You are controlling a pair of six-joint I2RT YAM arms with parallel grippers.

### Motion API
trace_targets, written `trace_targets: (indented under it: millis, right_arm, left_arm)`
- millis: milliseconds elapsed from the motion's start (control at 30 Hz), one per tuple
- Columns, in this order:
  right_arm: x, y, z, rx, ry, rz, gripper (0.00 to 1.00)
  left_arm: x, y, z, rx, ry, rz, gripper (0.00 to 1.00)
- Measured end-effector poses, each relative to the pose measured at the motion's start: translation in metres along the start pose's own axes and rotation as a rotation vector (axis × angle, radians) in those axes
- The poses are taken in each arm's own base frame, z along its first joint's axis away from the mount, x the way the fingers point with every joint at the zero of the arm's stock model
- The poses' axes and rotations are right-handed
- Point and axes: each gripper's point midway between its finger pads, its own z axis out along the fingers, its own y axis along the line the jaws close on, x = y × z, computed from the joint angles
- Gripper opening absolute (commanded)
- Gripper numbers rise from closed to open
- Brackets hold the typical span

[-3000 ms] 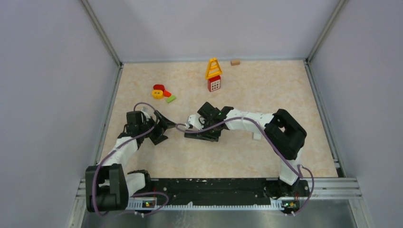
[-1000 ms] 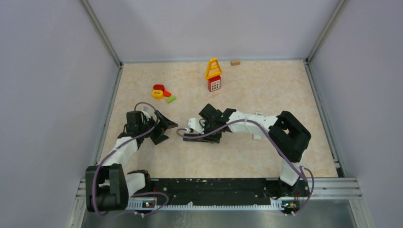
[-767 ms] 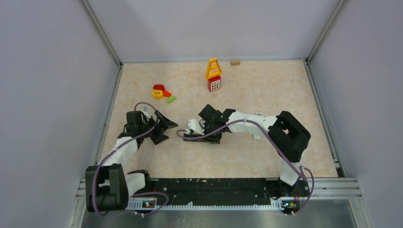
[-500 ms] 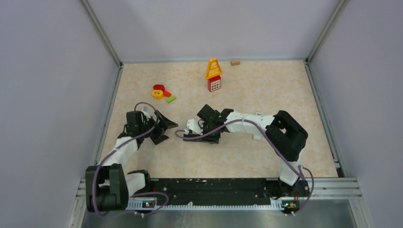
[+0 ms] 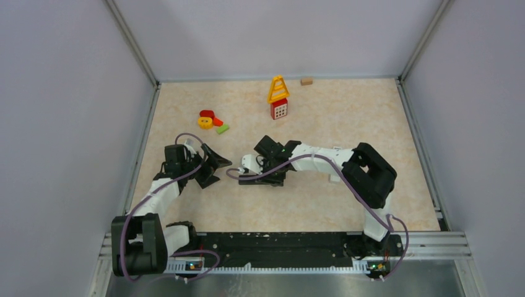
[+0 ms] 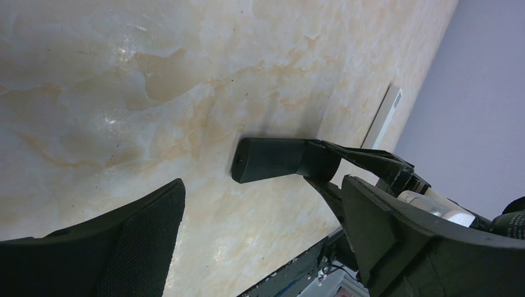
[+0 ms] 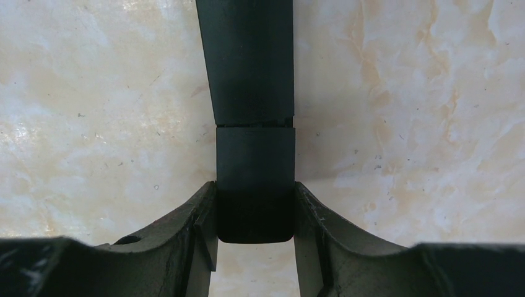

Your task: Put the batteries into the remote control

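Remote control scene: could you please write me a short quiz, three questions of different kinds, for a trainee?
1. True or false: the right gripper is shut on the black remote.
2. The left gripper is: A) open and empty; B) shut on a battery; C) holding the remote.
3. Fill in: in the top view, the yellow toy stands on a ___ block.
Key: 1 true; 2 A; 3 red.

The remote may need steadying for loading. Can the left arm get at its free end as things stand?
Probably yes. The left gripper is open and faces the remote at its free end, with nothing between them; the right gripper holds only the other end.
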Motion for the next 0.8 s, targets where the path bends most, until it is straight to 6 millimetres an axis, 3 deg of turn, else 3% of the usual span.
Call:
trace_targets:
  millis: [567, 800]
  right_arm:
    - [-0.0026, 0.0000, -0.0003, -0.006, 0.003, 0.001, 0.57]
    - [-0.0022, 0.0003, -0.0003, -0.009, 0.004, -0.006, 0.56]
  left_arm:
    - [-0.0001, 0.0004, -0.0002, -0.001, -0.001, 0.003, 0.99]
    - [-0.0006, 0.0005, -0.0004, -0.001, -0.002, 0.005, 0.99]
